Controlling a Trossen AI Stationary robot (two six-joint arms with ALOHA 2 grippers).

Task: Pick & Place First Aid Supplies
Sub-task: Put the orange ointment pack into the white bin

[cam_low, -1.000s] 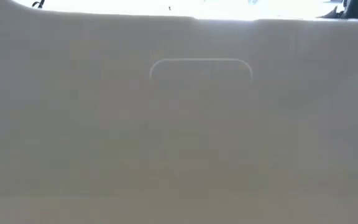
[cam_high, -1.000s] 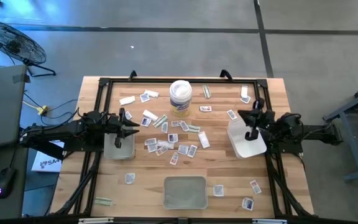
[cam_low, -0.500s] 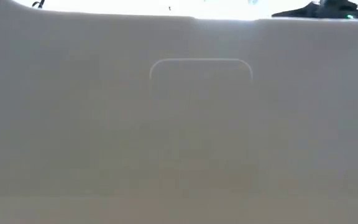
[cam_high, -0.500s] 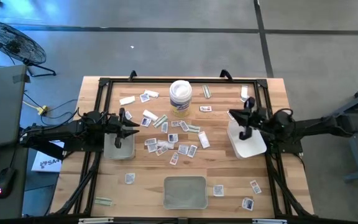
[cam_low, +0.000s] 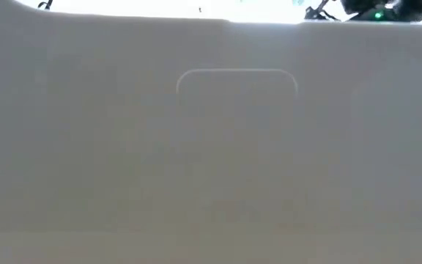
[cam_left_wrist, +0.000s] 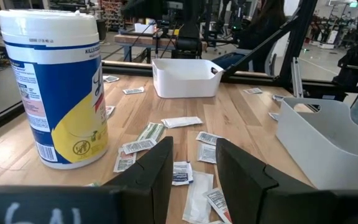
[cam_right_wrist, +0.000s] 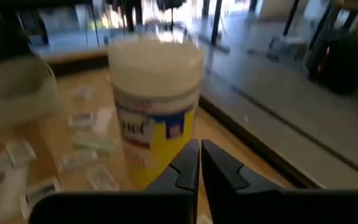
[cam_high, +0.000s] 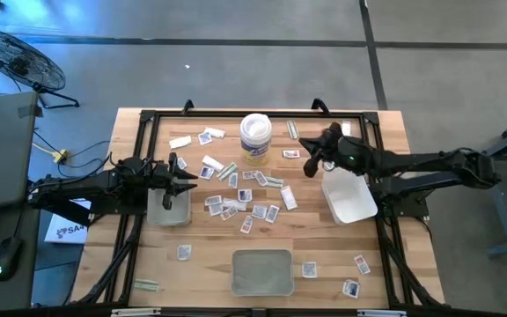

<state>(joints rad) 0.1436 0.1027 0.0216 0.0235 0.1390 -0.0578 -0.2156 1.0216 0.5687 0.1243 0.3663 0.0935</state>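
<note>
From above: packets scattered flat over the middle of the table, some out near the corners, pointing every which way, so no one long axis for the lot; strips by the tub slanted. Right gripper stretched in past its white tray, near the tub and just over a small packet, fingers pinched shut on nothing. Left gripper parked over the left tray. Likely step: reaching for a packet. Next: open up, drop down, pinch one across its short side. Low view: blocked by something pale, only a bit of arm up top. Left wrist: fingers apart, nothing between, packets lying flat ahead. Right wrist: shut tips aimed at the tub.
</note>
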